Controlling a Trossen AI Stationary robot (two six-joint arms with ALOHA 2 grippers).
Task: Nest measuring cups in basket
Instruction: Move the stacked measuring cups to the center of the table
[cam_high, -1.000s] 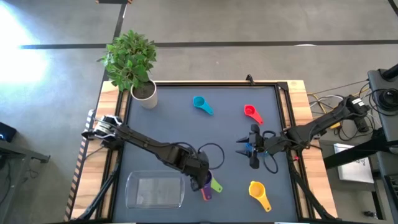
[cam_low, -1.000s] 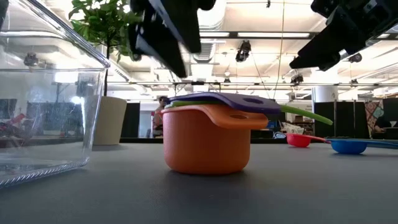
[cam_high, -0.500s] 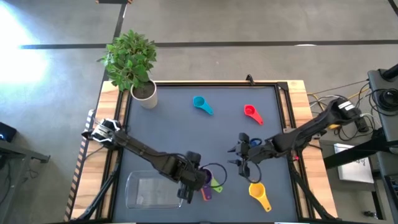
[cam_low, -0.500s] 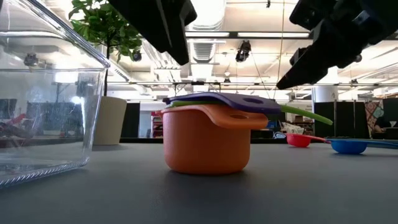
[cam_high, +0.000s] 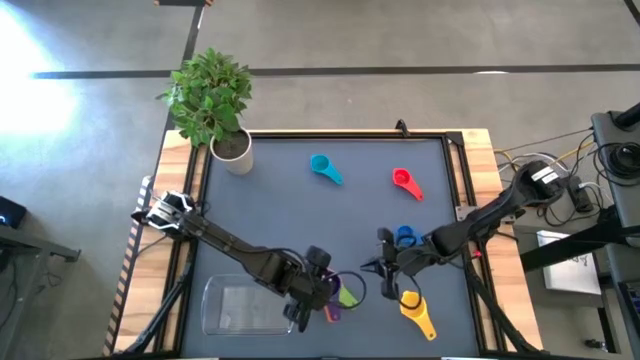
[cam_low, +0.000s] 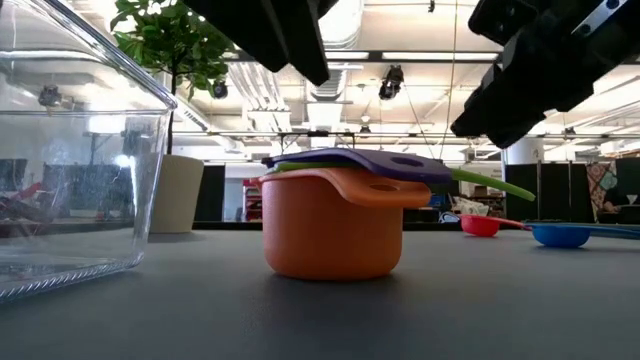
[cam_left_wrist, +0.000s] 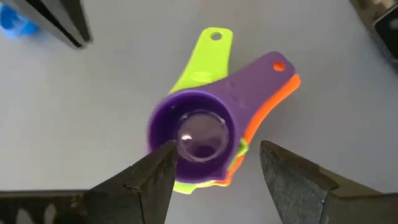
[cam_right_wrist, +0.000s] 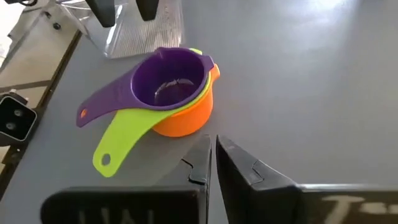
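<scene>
Mid-task: left gripper (cam_left_wrist: 214, 171), jaws spread, poised over 3 nested cups (cam_left_wrist: 208, 134) beside the basket (cam_high: 248, 305); next, closing and lifting. Right gripper (cam_right_wrist: 211, 163), jaws pressed together, nearby.

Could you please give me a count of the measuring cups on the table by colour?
light blue cup: 1
red cup: 1
dark blue cup: 1
yellow cup: 1
purple cup: 1
green cup: 1
orange cup: 1
Total: 7
</scene>
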